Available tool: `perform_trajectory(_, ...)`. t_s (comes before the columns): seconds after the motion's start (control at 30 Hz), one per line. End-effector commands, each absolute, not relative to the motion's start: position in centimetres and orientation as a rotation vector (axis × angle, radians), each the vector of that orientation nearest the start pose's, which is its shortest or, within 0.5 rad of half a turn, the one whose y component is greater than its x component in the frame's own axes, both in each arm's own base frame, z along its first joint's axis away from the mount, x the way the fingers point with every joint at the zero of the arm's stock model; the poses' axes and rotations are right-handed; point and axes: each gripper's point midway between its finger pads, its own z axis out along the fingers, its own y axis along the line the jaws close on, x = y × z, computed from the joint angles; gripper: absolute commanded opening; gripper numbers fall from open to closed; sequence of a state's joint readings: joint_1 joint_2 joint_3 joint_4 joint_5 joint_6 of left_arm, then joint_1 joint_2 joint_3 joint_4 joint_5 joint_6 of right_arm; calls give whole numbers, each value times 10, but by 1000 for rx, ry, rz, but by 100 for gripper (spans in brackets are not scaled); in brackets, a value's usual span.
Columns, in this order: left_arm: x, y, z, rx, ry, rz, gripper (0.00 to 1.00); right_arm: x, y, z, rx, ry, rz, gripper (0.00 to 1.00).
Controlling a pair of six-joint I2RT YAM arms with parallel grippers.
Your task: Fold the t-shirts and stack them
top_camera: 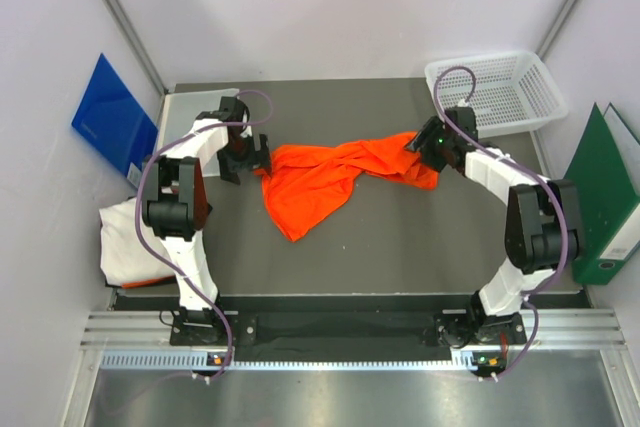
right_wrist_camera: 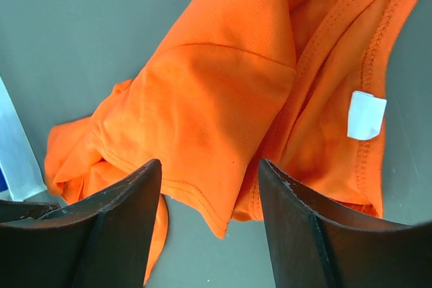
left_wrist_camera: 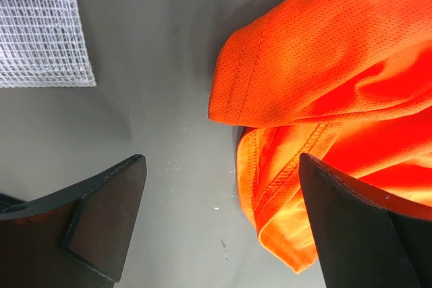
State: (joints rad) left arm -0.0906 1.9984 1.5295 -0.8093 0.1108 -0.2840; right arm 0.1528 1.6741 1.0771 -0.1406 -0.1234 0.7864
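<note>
Well under way, by the look of things. Found the orange shirt (top_camera: 320, 182) lying rumpled and unfolded across the middle of the table (top_camera: 400, 247), stretched in a band from the left gripper (top_camera: 246, 159) to the right gripper (top_camera: 428, 147), plus a loose flap trailing toward the near edge. Saw no neat crease, no flattened panel in it.

Spotted the white shirt (top_camera: 125, 242) stacked in a neat rectangle at the table's left edge beside the left arm, well apart from the orange one; could not tell for certain whether folded, though judged so.

Noted the left gripper (left_wrist_camera: 221, 166) spread wide and holding nothing, one finger over bare table, the other above the hemmed edge of the orange shirt (left_wrist_camera: 337, 65). Noted the right gripper (right_wrist_camera: 209, 166) likewise spread, pinching nothing, poised over a sleeve end of the orange shirt (right_wrist_camera: 223, 99), near the small white label (right_wrist_camera: 366, 114).

Judged one shirt left to do: taking hold of the two ends, pulling the orange shirt flat, folding, then stacking.
</note>
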Motion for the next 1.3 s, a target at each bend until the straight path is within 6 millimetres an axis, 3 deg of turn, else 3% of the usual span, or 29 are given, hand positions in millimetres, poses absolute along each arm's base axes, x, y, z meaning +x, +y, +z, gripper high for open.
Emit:
perform_trajectory(0.0,416,-66,63,-218,2802,-217,99,455,119,118,654,2221,638,59)
perform_trajectory(0.27,417,-66,65,-224,2800,-209,99,457,122,99,666,2255,651,57)
perform_trajectory(0.37,416,-65,65,-222,2801,-207,99,461,128,100,658,2250,679,51)
perform_trajectory(0.4,416,-65,63,-221,2804,-204,99,463,131,103,656,2244,695,45)
perform_trajectory(0.43,417,-66,64,-219,2803,-204,99,464,132,103,658,2244,699,24)
perform_trajectory(0.53,416,-65,64,-220,2804,-198,99,467,138,117,634,2224,715,0)
perform_trajectory(0.87,420,-67,69,-244,2764,-223,99,463,131,202,553,2071,708,0)
perform_trajectory(1.1,432,-92,89,-280,2652,-450,99,465,121,211,564,2044,705,0)
perform_trajectory(1.27,435,-101,76,-323,2658,-524,99,468,116,205,574,2050,707,0)
